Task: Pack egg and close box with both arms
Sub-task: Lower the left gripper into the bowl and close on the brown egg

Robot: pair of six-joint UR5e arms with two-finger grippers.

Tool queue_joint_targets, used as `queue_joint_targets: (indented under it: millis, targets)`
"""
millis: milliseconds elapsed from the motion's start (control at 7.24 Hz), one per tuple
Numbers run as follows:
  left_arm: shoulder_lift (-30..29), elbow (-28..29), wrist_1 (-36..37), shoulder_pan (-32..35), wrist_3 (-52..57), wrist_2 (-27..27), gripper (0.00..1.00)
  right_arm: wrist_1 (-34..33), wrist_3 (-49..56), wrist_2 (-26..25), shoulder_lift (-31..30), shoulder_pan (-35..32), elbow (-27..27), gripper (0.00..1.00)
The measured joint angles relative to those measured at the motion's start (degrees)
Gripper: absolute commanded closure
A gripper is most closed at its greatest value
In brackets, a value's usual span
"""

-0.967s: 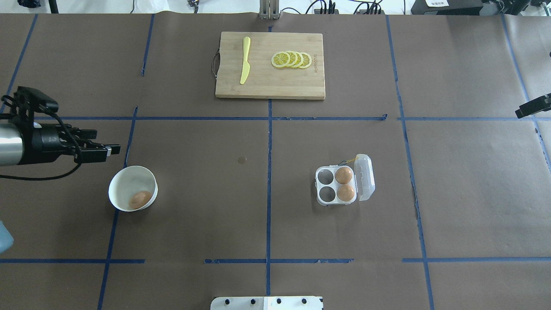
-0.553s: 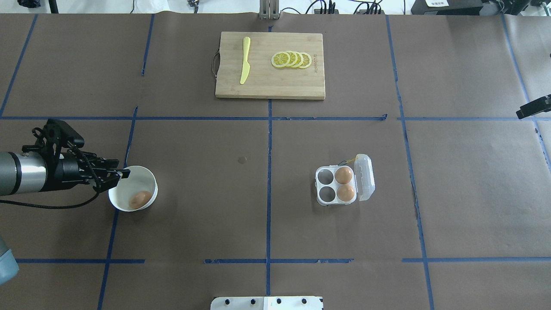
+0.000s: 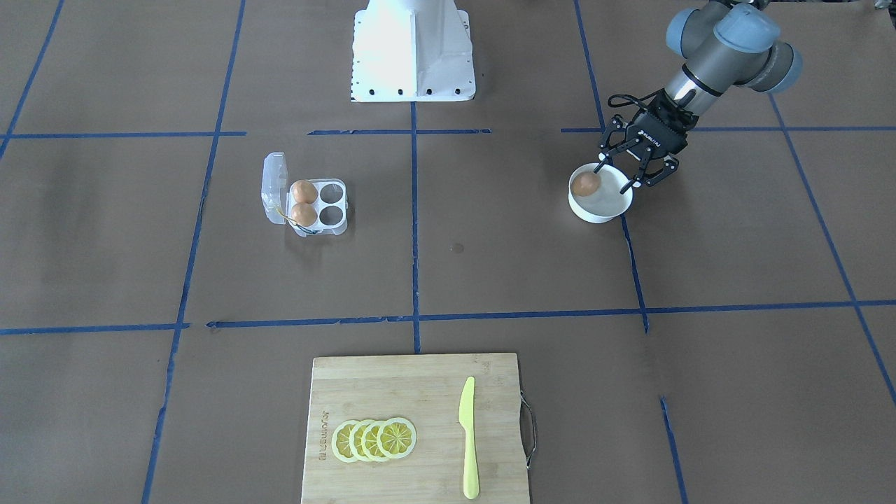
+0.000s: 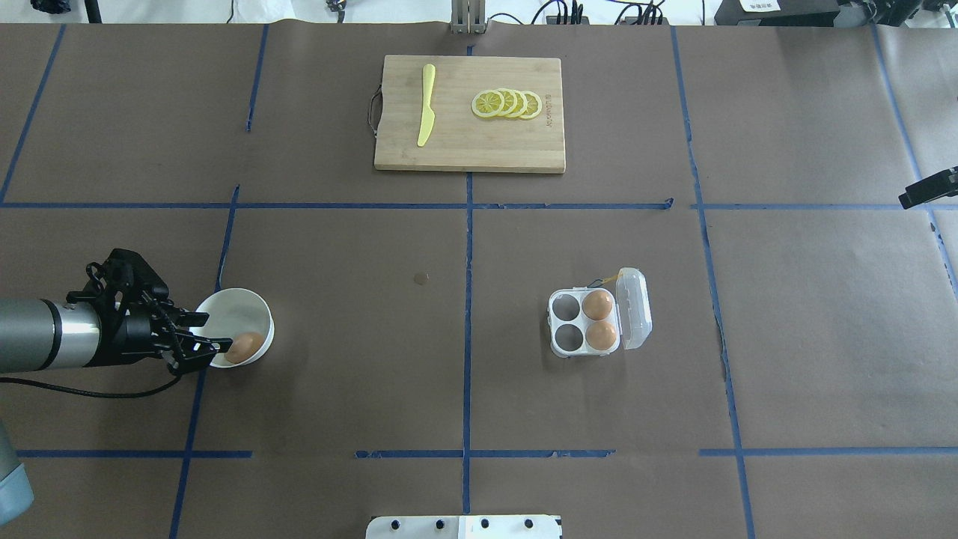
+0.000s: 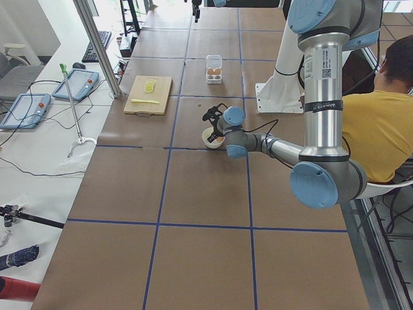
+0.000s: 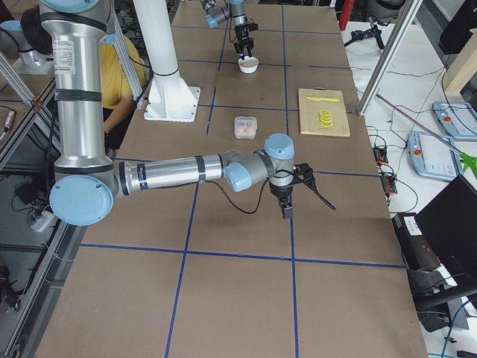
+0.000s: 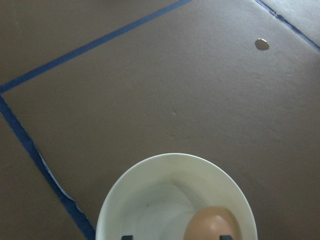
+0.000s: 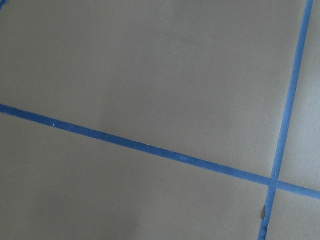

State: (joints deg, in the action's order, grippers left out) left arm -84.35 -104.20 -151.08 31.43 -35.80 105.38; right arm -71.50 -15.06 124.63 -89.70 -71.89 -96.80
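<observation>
The egg lies in a round white bowl at the table's left; it also shows in the front view and the left wrist view. My left gripper is open, its fingers over the bowl's rim, one beside the egg. The clear box stands open right of centre, its lid folded out to the right. Two brown eggs fill its right cups; its left cups are empty. My right gripper shows only partly at the right edge; it is open.
A wooden cutting board at the far middle carries a yellow knife and lemon slices. The white pedestal base stands at the robot's side. Blue tape lines cross the brown table cover.
My left gripper has swung toward the robot's side and down, from beyond the bowl to its rim, and its fingers now reach in beside the egg. The right arm barely moved.
</observation>
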Motion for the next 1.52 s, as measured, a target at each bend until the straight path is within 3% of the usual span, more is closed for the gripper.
queue_joint_targets:
  millis: [691,967,1243,1382,1520]
  targets:
    - [-2.13,1.79,1.31,-2.25,0.12,0.0,0.36,0.05,0.12,0.09,-0.99,-0.05,-0.02,0.0]
    - [-3.0,2.6,1.32,-2.55,0.12,0.0,0.45,0.05,0.2,0.07,-1.15,-0.08,-0.01,0.0]
    - [-3.16,3.04,1.31,-2.63,0.12,0.0,0.46,0.05,0.19,0.01,-1.18,-0.09,0.05,0.0]
    - [-3.18,3.29,1.32,-2.64,0.44,0.01,0.53,0.05,0.13,0.0,-1.18,-0.09,0.07,0.0]
    - [-3.19,3.41,1.32,-2.6,1.21,0.08,0.69,0.05,0.07,0.0,-1.18,-0.09,0.06,0.0]
